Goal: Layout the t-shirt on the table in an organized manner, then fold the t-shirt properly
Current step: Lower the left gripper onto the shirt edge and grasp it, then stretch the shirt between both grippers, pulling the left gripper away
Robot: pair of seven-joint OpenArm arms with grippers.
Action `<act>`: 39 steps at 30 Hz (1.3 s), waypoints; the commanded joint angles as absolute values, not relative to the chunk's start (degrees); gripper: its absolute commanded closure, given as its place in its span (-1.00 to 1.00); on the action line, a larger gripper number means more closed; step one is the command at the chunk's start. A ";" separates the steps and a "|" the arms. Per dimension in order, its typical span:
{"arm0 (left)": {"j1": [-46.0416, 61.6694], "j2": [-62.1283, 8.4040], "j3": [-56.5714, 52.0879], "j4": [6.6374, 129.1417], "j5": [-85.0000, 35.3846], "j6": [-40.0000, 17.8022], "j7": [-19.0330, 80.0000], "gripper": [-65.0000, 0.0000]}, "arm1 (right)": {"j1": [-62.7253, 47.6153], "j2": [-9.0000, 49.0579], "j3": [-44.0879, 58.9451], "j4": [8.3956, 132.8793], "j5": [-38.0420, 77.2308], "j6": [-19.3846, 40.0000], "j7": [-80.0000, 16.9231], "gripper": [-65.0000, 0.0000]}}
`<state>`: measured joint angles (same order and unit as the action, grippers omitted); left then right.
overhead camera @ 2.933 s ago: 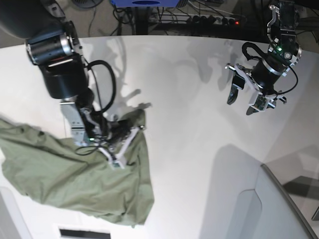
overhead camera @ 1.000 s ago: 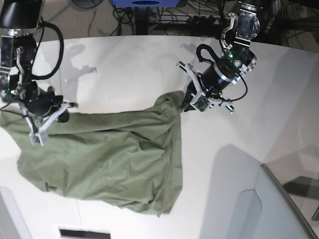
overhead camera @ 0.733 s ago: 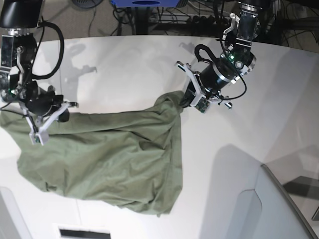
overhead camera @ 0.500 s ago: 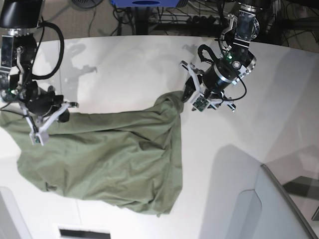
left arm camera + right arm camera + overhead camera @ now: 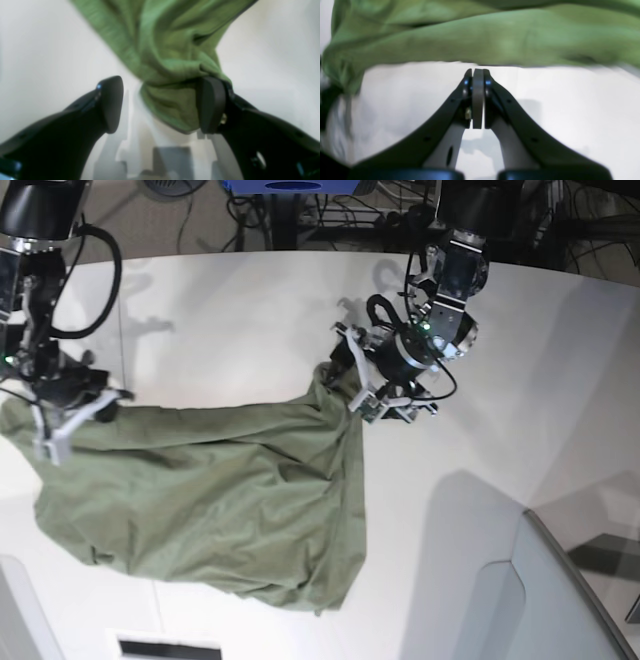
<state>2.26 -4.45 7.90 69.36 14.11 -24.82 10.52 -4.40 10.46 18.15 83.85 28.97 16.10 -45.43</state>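
olive t-shirt (image 5: 210, 490) lying rumpled across the white tabletop (image 5: 250, 310), left gripper (image 5: 160, 105) sitting wide open at the shirt's bunched corner, cloth brushing one pad, right gripper (image 5: 477, 98) pressing fully closed beside the shirt's opposite edge, gripping nothing visible

T-shirt (image 5: 210, 490) lying spread on the table (image 5: 250, 310), toward its near left part. Left gripper (image 5: 362, 380) at the shirt's far right corner, one finger (image 5: 212, 105) touching the cloth. Right gripper (image 5: 60, 420) at the shirt's far left edge.
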 commanded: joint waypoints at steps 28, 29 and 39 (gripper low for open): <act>-0.31 -7.87 10.42 72.92 14.29 -24.57 9.89 1.00 | 11.21 25.54 37.32 41.27 40.75 16.31 -28.70 -0.22; -0.22 -7.87 10.42 72.92 14.29 -24.57 9.89 1.00 | 11.56 25.63 35.56 40.04 40.75 16.31 -27.38 -0.21; -0.13 -9.10 10.42 73.01 14.29 -24.57 9.89 1.00 | 14.20 25.54 31.43 35.38 40.75 16.31 -22.90 -0.15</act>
